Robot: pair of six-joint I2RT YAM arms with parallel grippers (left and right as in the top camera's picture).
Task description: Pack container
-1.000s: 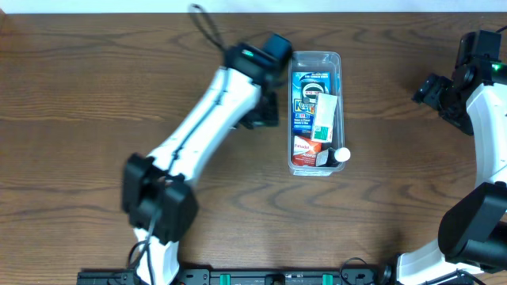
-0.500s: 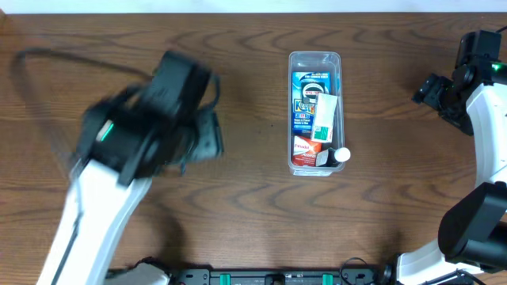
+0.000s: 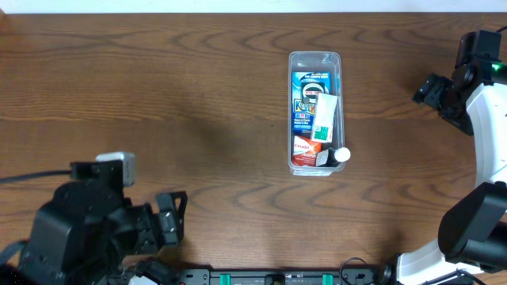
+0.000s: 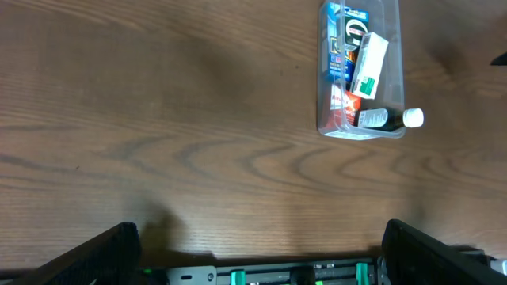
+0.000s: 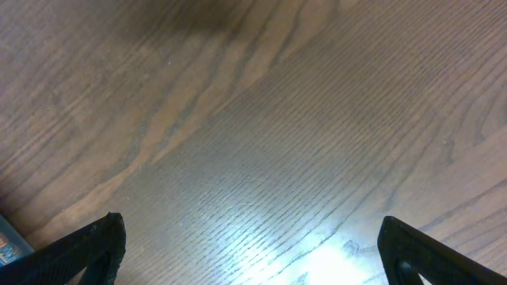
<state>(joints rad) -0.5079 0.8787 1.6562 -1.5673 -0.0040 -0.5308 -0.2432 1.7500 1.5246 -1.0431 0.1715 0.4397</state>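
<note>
Container (image 3: 340, 87) lies centre-right on the table (image 3: 158, 95). It holds a blue packet (image 3: 306, 93), a white-and-green box (image 3: 323, 119) angled on top, and a red packet (image 3: 301, 150). The bottle (image 4: 379, 119) lies crosswise at the near end, its cap over the rim; probably no flat room remains.

Left gripper (image 3: 170, 219) is spread and empty at the front edge. Right gripper (image 3: 430, 89) is spread and empty, well apart. Packing looks complete.

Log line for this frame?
left fingers: open, empty | right fingers: open, empty | container: holds packets, box, bottle | both arms away from container
</note>
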